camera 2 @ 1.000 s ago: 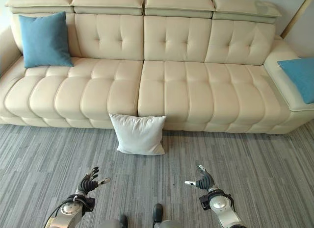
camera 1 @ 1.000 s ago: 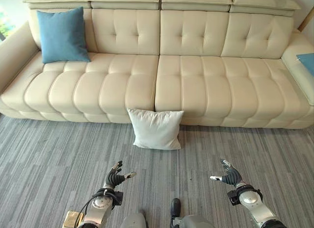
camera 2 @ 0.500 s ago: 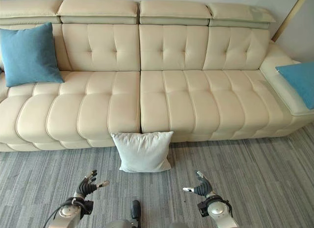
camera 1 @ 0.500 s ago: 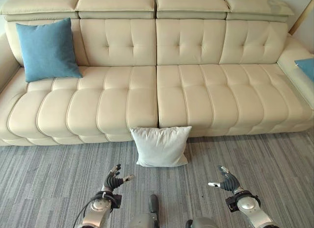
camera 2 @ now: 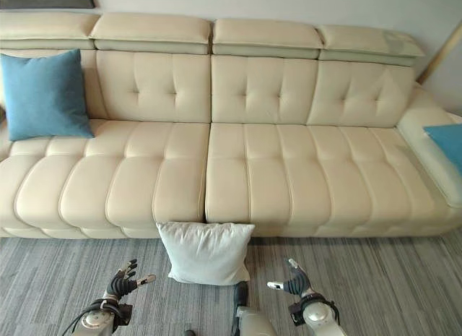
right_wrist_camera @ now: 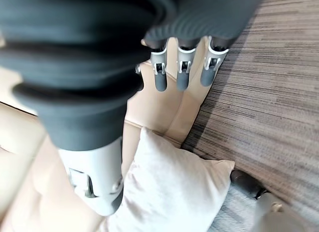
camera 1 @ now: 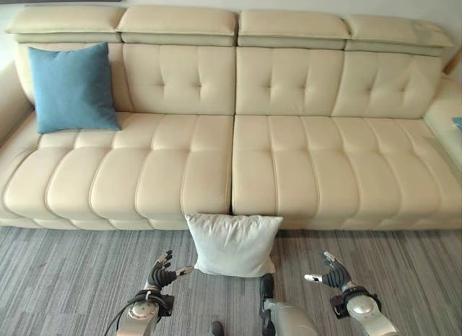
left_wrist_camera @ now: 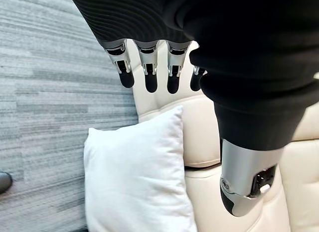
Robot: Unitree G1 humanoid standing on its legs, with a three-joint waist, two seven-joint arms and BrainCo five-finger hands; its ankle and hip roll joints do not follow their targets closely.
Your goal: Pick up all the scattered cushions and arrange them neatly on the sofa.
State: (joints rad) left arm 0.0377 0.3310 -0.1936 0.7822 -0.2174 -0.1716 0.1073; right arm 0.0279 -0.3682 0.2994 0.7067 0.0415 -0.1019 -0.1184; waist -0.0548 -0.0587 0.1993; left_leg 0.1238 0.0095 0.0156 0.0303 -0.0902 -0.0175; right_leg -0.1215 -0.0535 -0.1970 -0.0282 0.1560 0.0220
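So both arms are held low over the grey carpet (camera 1: 72, 278), palms turned in toward each other. The left hand (camera 1: 160, 274) has its fingers loosely spread with the thumb sticking out toward the middle, nothing in it. The right hand (camera 1: 328, 273) is the same deal: fingers relaxed, thumb pointing inward, empty. The white cushion (camera 1: 233, 245) sits on the carpet between them, propped against the sofa's (camera 1: 289, 170) front edge right at the centre seam. One blue cushion (camera 1: 72, 88) stands upright in the sofa's left back corner; another blue cushion (camera 2: 449, 143) lies at the right end.
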